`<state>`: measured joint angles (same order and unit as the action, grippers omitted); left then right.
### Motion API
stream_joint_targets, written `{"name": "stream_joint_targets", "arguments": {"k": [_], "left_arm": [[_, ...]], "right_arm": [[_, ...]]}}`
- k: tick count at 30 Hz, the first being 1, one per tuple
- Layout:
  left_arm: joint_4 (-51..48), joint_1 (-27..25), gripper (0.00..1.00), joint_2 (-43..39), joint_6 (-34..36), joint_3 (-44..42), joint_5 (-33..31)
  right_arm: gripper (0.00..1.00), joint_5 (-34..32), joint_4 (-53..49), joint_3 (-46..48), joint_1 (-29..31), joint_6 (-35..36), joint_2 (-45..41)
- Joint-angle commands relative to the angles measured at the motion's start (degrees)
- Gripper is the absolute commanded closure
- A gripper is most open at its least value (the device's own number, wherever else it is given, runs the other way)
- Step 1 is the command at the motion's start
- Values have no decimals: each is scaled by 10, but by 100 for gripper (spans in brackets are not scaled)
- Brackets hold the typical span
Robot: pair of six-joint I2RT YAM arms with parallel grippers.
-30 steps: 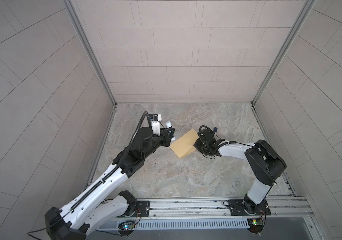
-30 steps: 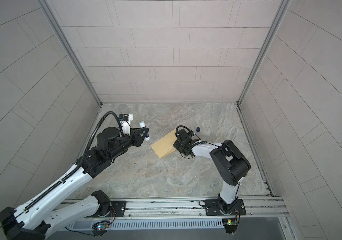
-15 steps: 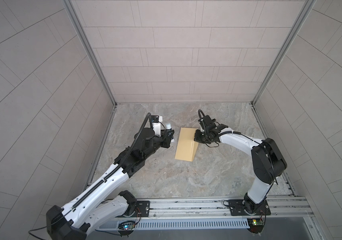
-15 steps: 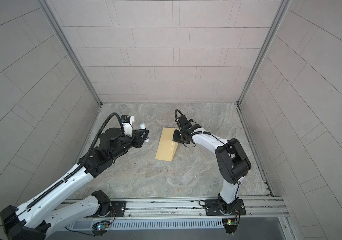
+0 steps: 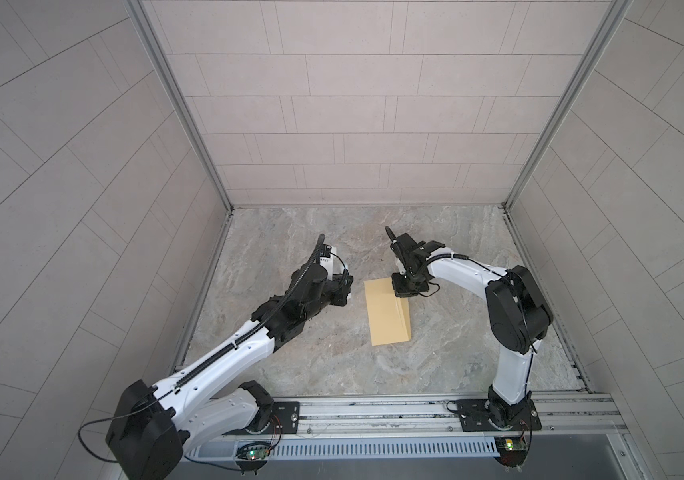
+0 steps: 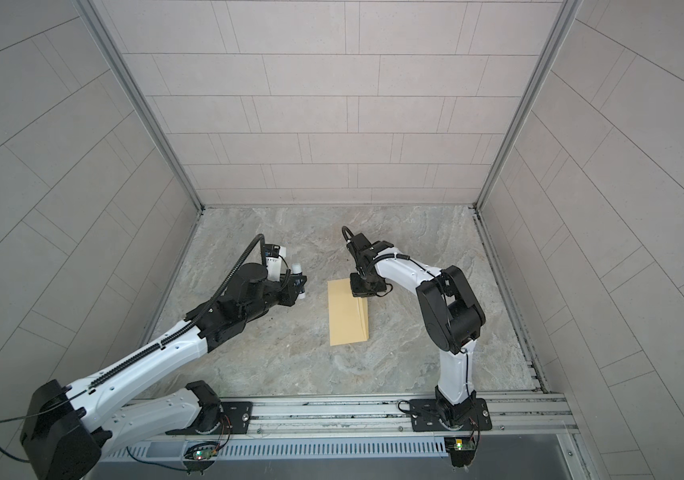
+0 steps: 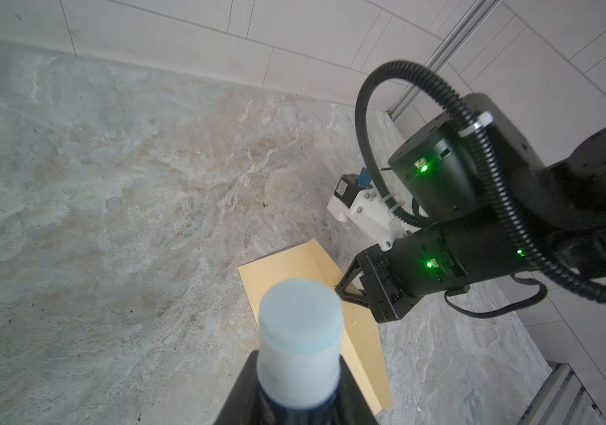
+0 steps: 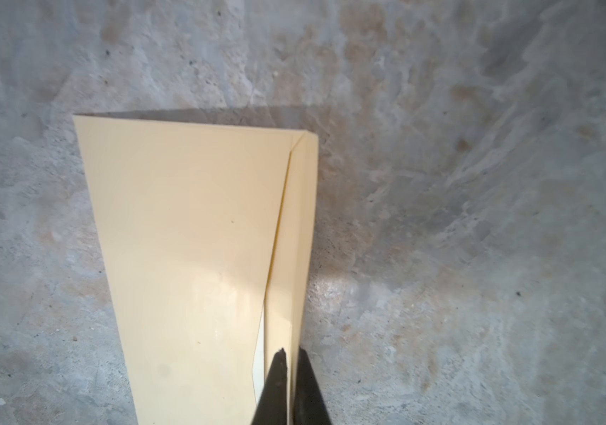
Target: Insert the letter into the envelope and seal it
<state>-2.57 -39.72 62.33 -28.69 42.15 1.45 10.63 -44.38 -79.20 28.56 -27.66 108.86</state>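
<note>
Cell: tiled walls are closing in three sides, marble worktop (image 5: 290, 232) is carrying the job, and a rail is running along the front.
Envelope (image 5: 386, 311): lying flat mid-worktop between the two arms. Its long axis is running far-to-near in both top views (image 6: 346, 313), with the near end leaning slightly right.
Flap (image 8: 297, 220): running along the long edge on the right arm's side, opening away from the body.
Letter: not showing loose anywhere. A pale sliver (image 8: 259, 353) is peeking from the open mouth, so probably already inside.
Right jaws: sitting over the far corner on the flap side, nearly together with a thin slit. Flap paper is showing through the slit, but I can't tell if they're pinching it.
Left jaws: clamping an uncapped glue stick (image 7: 299, 323), tip pointing up and toward the back wall, hovering off the opposite long edge and clear of the paper.
Key relation: the glue is having to cross the envelope's short axis to reach the flap, and the right arm is nearer to it.
Room: open worktop is lying all round; the near end of the flap is looking free.
Risk: the right wrist is crowding the far end, so I'm expecting a clash there.
</note>
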Motion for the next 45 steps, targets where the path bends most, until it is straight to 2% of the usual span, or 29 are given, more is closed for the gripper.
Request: {"name": "stream_joint_targets", "arguments": {"k": [1,6,12,16,19,21,27,34,45], "left_arm": [[56,-16,100,19,-6,-14,-15],[108,-31,100,66,-11,-29,-19],[153,-37,100,130,-11,-31,-18],[178,-39,100,170,-14,-30,-15],[188,-40,100,194,-20,-29,-13],[193,-40,100,215,-25,-26,-12],[222,-41,100,280,-43,-21,-2],[244,-42,100,330,-50,-18,-3],[258,-42,100,371,-61,-20,1]], "right_arm": [[83,0,-19,-17,-1,11,-1],[67,-7,-7,-11,-2,15,-55],[65,-51,11,41,-30,9,-148],[68,-69,23,75,-53,10,-167],[75,-61,27,82,-59,13,-148],[82,-53,37,89,-59,10,-131],[89,-6,71,108,-58,-11,-90],[91,39,117,133,-39,-44,-86],[92,53,154,139,6,-77,-66]]}}
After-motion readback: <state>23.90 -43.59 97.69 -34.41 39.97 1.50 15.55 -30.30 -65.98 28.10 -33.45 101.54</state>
